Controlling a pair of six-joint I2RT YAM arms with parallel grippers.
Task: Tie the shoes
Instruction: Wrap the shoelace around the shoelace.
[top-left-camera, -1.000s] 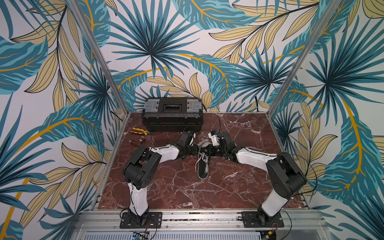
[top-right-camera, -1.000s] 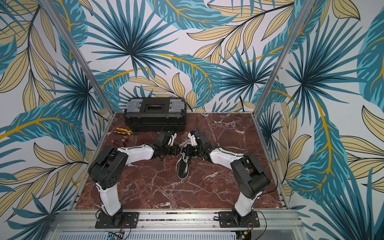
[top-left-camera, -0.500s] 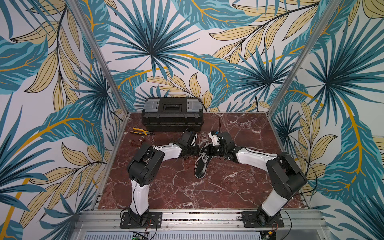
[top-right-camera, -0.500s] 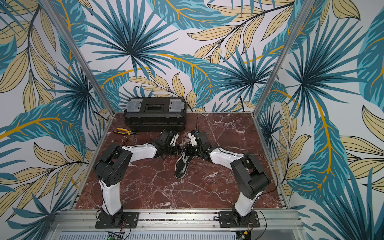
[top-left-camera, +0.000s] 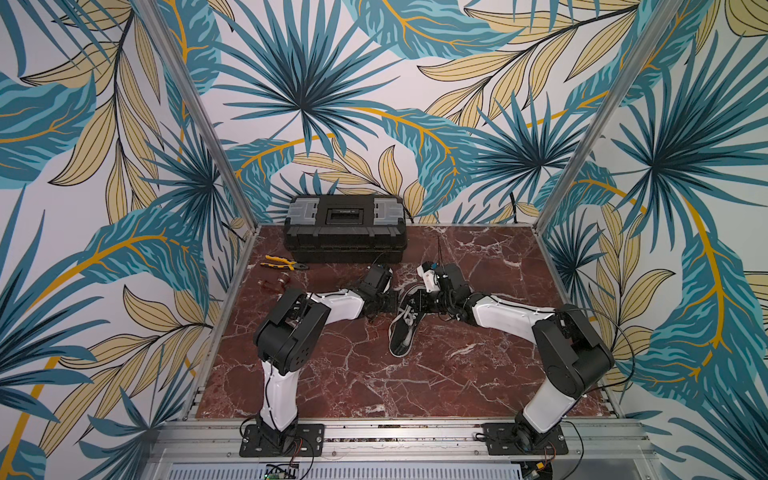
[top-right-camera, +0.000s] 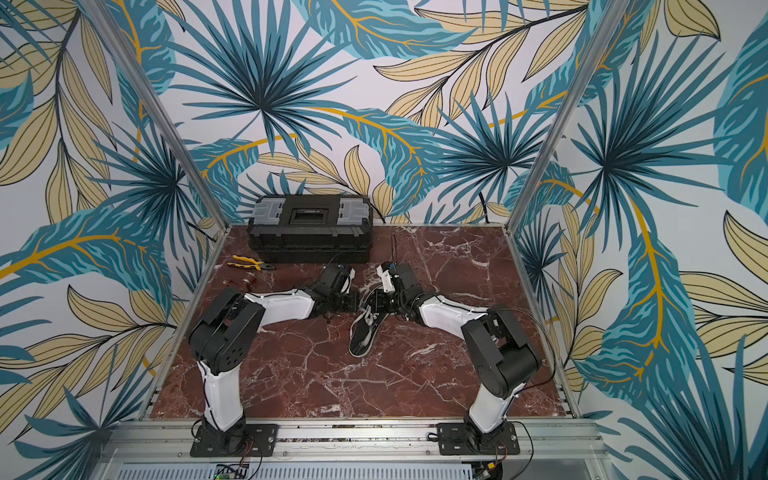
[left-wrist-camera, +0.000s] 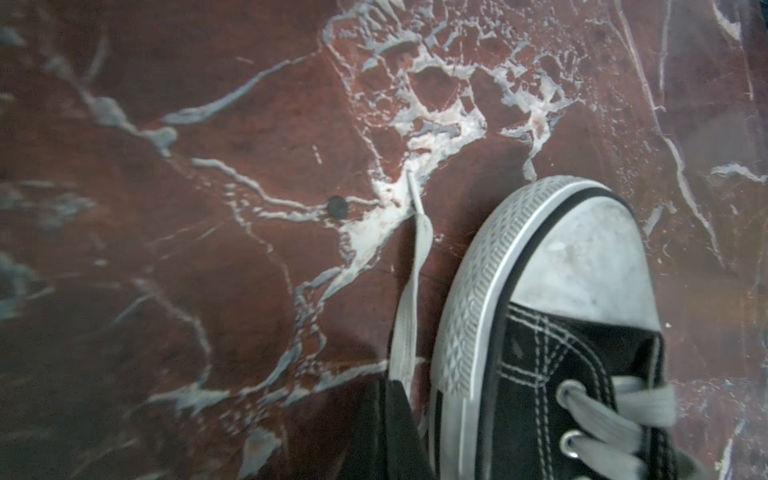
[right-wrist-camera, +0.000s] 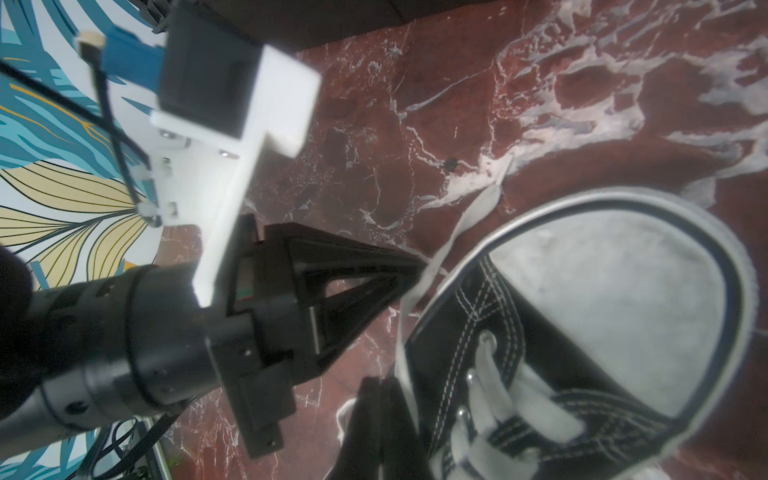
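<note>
1. Sneaker (top-left-camera: 402, 331): lies on its sole near the middle of the surface (top-left-camera: 478, 374), between the two wrists. The crossings sit in the eyelets, and we see no knot or bow.
2. Lace (left-wrist-camera: 412, 286): one flat white strand runs loose along the ribbed toe bumper, and its tip rests on the marble just beside the toe cap.
3. Left end effector (right-wrist-camera: 417, 266): closed, with its tips right beside that loose strand partway along, but not pinching it.
4. Right end effector (right-wrist-camera: 386, 399): closed too, low beside the eyelets. The same strand runs right against its fingers, but we cannot tell whether it is actually pinched there.
5. Our reading of the step: the free strand is still to be secured, then drawn out and crossed over the tongue.
6. To do it well:
   - Pull along the strand's own line, slowly. A light shoe on polished stone will likely skate rather than let slack out.
   - Keep the right side low as an anchor near the eyelets.
   - Hold the pinch square across the flat of the lace — a twisted ribbon slips more readily.
   - Lift the tail clear of the bumper before crossing, so it does not snag under the sole edge.
7. Outward: a black toolbox (top-left-camera: 345, 232) stands at the far edge, with yellow-handled pliers (top-left-camera: 284, 263) beside it, both well apart from the work.
</note>
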